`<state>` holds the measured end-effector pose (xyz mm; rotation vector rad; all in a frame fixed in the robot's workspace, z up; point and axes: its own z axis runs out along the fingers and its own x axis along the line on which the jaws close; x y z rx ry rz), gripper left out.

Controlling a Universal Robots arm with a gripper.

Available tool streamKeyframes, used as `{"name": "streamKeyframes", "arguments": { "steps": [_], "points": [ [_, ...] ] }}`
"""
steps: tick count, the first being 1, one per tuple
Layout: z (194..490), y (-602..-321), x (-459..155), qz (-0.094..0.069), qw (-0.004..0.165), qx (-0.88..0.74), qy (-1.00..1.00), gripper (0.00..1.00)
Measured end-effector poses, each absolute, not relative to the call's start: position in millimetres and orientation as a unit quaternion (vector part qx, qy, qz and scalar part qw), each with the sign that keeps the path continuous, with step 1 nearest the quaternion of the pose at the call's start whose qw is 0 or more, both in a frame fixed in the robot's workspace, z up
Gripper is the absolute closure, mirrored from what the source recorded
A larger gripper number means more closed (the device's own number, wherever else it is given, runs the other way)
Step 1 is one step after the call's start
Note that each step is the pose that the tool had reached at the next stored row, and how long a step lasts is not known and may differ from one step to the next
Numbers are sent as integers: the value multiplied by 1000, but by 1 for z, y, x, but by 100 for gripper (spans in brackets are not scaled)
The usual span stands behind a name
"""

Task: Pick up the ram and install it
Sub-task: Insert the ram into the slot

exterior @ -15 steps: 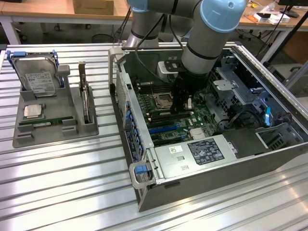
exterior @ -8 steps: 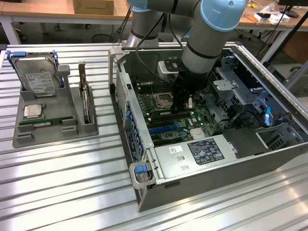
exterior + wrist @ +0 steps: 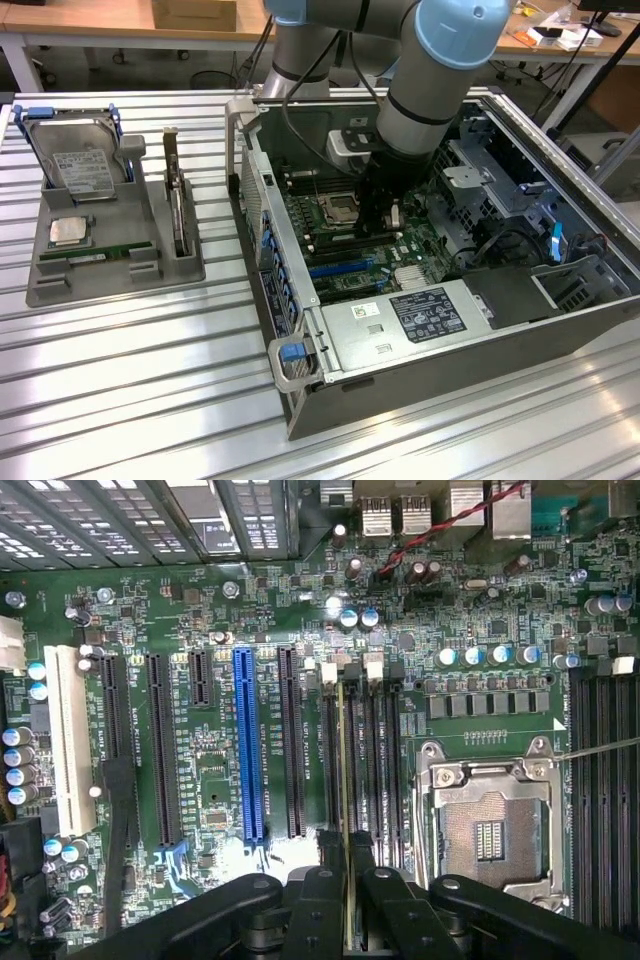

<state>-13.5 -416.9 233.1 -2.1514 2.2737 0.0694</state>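
Note:
My gripper (image 3: 385, 215) reaches down inside the open computer case (image 3: 300, 400), over the large green motherboard (image 3: 345, 265). In the wrist view the black fingers (image 3: 310, 910) of the gripper (image 3: 347, 885) are shut on the ram (image 3: 343, 760). It appears edge-on as a thin green-yellow line. The ram runs along the black memory slots (image 3: 372, 770) beside the empty silver processor socket (image 3: 490, 825). Whether it sits in a slot or hangs just above I cannot tell.
A grey tray (image 3: 50, 285) on the exterior view's left holds a hard drive (image 3: 85, 160), a square silver processor chip (image 3: 68, 232), a flat green stick (image 3: 100, 250) and an upright card (image 3: 175, 200). The power supply (image 3: 400, 320) fills the case's near side. A blue slot (image 3: 248, 750) lies close by.

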Motion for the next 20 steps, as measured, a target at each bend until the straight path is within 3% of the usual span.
{"name": "streamKeyframes", "arguments": {
  "steps": [20],
  "points": [
    [232, -420, -12, 22, 5, -687, 726, 86]
  ]
}}
